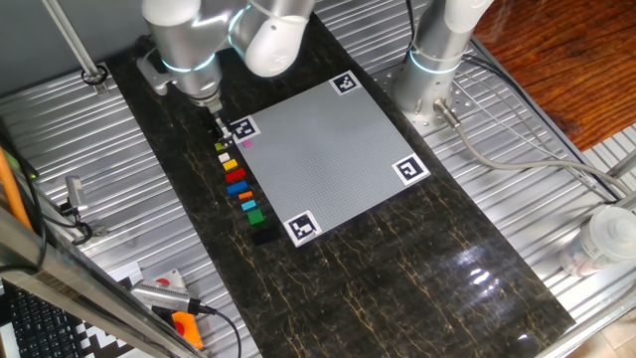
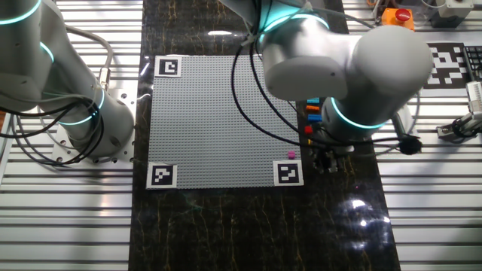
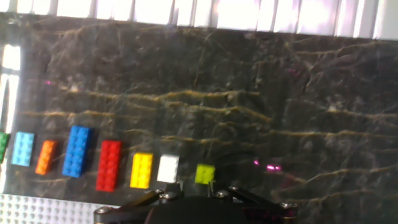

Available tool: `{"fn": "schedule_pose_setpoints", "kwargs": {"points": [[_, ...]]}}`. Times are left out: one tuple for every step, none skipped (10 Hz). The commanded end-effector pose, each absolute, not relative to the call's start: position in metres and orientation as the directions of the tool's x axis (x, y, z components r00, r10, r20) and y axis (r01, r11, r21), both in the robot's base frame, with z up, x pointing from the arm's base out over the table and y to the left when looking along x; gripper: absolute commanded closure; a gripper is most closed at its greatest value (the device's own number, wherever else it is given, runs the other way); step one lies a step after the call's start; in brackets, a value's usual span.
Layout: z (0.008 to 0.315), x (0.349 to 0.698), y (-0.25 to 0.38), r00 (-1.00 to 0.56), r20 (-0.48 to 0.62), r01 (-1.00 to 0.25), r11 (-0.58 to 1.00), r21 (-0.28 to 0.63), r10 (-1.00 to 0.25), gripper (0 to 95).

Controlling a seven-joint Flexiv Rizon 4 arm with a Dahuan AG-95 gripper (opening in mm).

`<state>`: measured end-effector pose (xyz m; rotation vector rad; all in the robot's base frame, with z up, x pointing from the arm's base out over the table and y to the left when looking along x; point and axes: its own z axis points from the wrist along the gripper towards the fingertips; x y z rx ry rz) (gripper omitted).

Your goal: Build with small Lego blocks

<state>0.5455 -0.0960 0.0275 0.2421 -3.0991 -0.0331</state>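
The small Lego blocks lie in a row on the dark table beside the grey studded plate [image 1: 328, 159]. In the hand view the row reads green [image 3: 2, 147], light blue [image 3: 23, 148], orange [image 3: 46, 157], blue [image 3: 78, 151], red [image 3: 109, 165], yellow [image 3: 142, 170], white [image 3: 168, 168], olive [image 3: 204, 173]. A black block [image 1: 260, 236] ends the row. One pink block [image 1: 246, 142] sits on the plate near a corner tag; it also shows in the other fixed view [image 2: 291, 154]. My gripper [image 3: 193, 187] hangs open and empty just above the olive end of the row [image 1: 221, 129].
The plate has black-and-white tags at its corners [image 1: 242, 128]. A second arm's base [image 1: 437, 70] stands beyond the plate's far side. Ribbed metal surfaces flank the dark strip. An orange emergency-stop box [image 1: 179, 320] lies at the near left.
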Motion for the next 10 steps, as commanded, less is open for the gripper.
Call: {"fn": "schedule_pose_setpoints", "kwargs": {"points": [[0.0255,0.5472,-0.0971,-0.989,0.031,-0.142,0.99,0.023,-0.143,76.0],[0.0242,0.5478,-0.0975,-0.99,0.03,-0.14,0.99,0.023,-0.141,76.0],[0.0227,0.5483,-0.0981,-0.99,0.03,-0.136,0.99,0.023,-0.137,76.0],[0.0216,0.5487,-0.0985,-0.99,0.03,-0.135,0.991,0.023,-0.135,76.0],[0.0204,0.5491,-0.0989,-0.991,0.029,-0.128,0.992,0.024,-0.128,76.0],[0.0191,0.5496,-0.0993,-0.992,0.028,-0.121,0.992,0.026,-0.122,76.0],[0.0178,0.55,-0.0997,-0.993,0.028,-0.116,0.993,0.027,-0.117,76.0],[0.0173,0.5502,-0.0998,-0.993,0.028,-0.111,0.993,0.029,-0.112,76.0],[0.0171,0.5503,-0.0999,-0.994,0.029,-0.105,0.994,0.033,-0.106,76.0],[0.017,0.5503,-0.0999,-0.995,0.03,-0.098,0.995,0.036,-0.099,76.0]]}}
